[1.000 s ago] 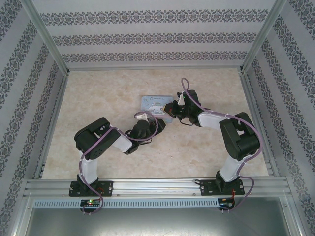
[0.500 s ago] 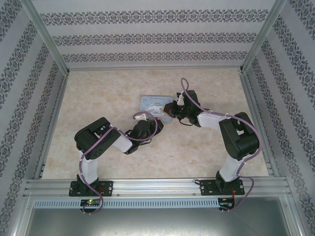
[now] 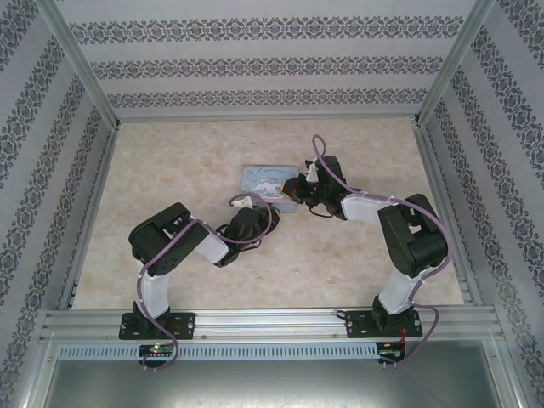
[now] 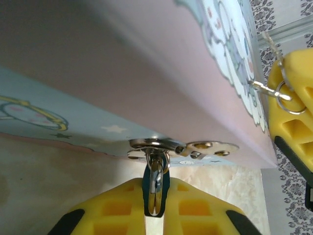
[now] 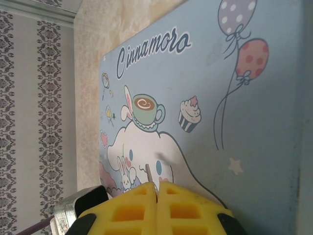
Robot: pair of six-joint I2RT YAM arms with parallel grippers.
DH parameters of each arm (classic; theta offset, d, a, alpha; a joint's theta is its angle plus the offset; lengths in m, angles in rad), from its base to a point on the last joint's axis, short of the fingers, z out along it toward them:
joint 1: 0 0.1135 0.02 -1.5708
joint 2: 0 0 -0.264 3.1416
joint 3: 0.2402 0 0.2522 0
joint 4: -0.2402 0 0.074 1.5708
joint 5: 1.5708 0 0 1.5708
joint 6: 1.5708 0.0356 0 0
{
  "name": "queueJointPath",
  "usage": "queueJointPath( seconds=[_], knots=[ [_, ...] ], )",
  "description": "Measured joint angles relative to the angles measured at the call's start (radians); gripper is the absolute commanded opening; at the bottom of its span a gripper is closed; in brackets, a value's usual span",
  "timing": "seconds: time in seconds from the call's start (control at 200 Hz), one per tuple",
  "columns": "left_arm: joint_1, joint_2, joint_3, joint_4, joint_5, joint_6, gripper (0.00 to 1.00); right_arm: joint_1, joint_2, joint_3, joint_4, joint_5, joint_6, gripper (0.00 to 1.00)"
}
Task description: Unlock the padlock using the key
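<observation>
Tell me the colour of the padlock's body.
The padlock is dark teal-blue; left wrist view shows it best.

At tin hasp, padlock inside left pincer; key over lid.

Matt yellow plastic is noted on the left fingers. The padlock pinched between them is seen as dark teal coated, with a glossy metal shackle. Just above the fingertips, the hasp is polished metal. The key at the right finger is bright metal. The tin is smooth and printed, with a low sheen.
</observation>
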Motion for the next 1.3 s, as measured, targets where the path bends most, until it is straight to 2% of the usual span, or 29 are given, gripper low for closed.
queueJointPath(
  seconds=[0.105, 0.225, 0.4, 0.58, 0.854, 1.054, 1.299],
  knots=[
    [0.000, 0.000, 0.000, -0.001, 0.004, 0.000, 0.00, -0.010, -0.007, 0.000, -0.008, -0.010, 0.000, 0.00],
    [0.002, -0.003, 0.001, -0.008, 0.013, 0.000, 0.00, -0.032, -0.050, -0.011, -0.040, -0.019, 0.000, 0.00],
    [0.011, -0.032, 0.010, -0.068, 0.075, -0.001, 0.00, -0.054, -0.215, -0.061, -0.065, -0.044, -0.011, 0.00],
    [0.038, -0.071, 0.024, -0.155, 0.183, 0.004, 0.00, -0.054, -0.383, -0.201, -0.063, -0.074, -0.035, 0.00],
    [0.104, -0.115, 0.031, -0.230, 0.332, 0.019, 0.00, -0.051, -0.532, -0.424, -0.075, -0.081, -0.037, 0.00],
    [0.135, -0.115, 0.031, -0.232, 0.411, 0.011, 0.00, -0.012, -0.554, -0.509, -0.042, -0.055, -0.012, 0.00],
    [0.153, -0.115, 0.031, -0.191, 0.467, -0.054, 0.00, 0.014, -0.490, -0.521, 0.065, -0.020, 0.046, 0.00]
  ],
)
